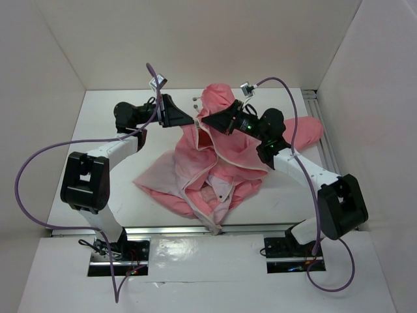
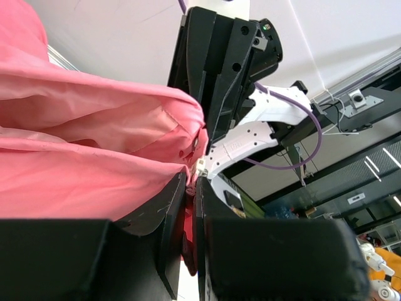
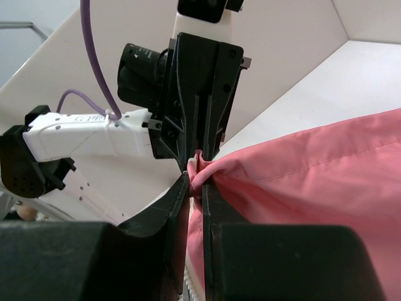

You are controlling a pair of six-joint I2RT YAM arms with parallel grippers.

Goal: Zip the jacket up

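The jacket (image 1: 225, 160) lay crumpled in the middle of the table (image 1: 287, 195). Its front was thrown open so the paler lining (image 1: 168, 176) showed, and no stretch of the zipper (image 1: 199, 205) looked joined. By my reading the work stood past its opening step, with the front edges already in hand. Both arms reached to one spot at the far, upper part of the garment. The left gripper (image 2: 190, 188) was clamped on a fold of pink cloth and the right gripper (image 3: 195, 183) was pinched likewise on a bunched edge, the two sets of fingertips nearly nose to nose. A small pale metal piece (image 2: 200, 165) sat just beyond the left fingertips. It may have been the zipper slider, though the wrist view was too cramped to be sure. The next move, as I judged it, called for opening the left gripper to let go of its fold.
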